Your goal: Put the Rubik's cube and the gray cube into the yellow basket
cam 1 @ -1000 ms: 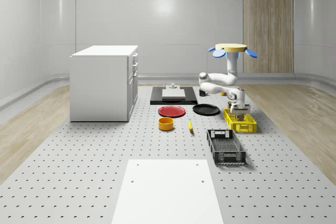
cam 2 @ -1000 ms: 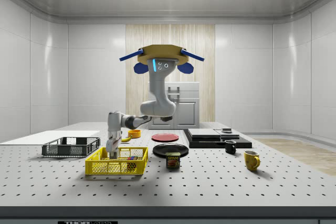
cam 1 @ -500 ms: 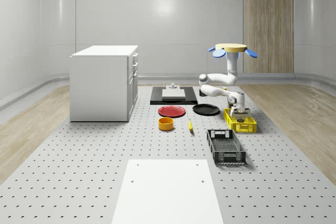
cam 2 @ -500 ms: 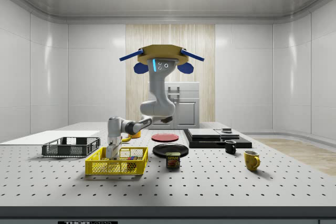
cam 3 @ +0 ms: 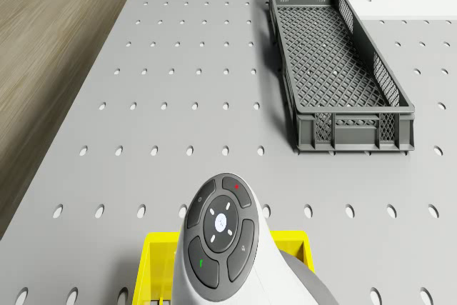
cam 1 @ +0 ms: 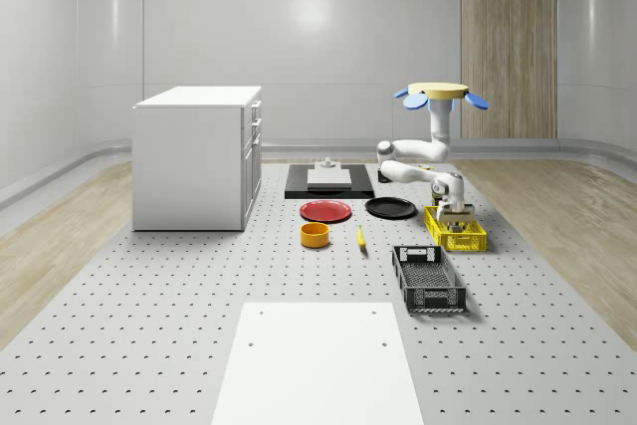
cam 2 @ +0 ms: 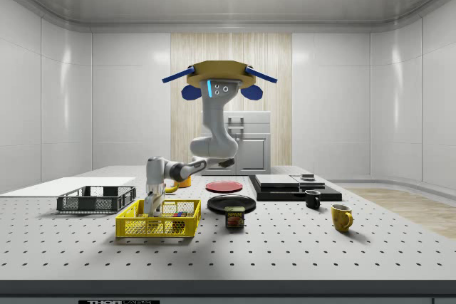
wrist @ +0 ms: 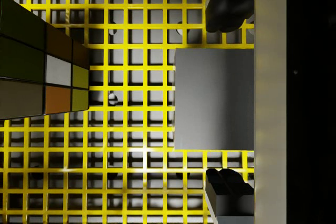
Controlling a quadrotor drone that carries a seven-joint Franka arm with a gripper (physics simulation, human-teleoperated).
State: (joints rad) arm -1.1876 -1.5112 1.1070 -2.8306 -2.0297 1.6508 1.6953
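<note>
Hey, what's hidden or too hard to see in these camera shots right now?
- Wrist view: the Rubik's cube is cut off by the picture's edge.
- Wrist view: the gray cube is partly covered by a pale bar.
- Drone view: the yellow basket is mostly hidden behind the arm.
- Side view: the gripper sits behind the basket's wall.

A glossy white arm (cam 2: 203,149) hangs over a matt gray perforated table (cam 1: 179,325); the yellow basket (cam 2: 157,224) and gray crate (cam 3: 335,76) look like latticed plastic, the gray cube (wrist: 214,98) smooth and matt, the Rubik's cube (wrist: 39,66) satin-faced, the floor (cam 1: 70,236) pale wood.
</note>
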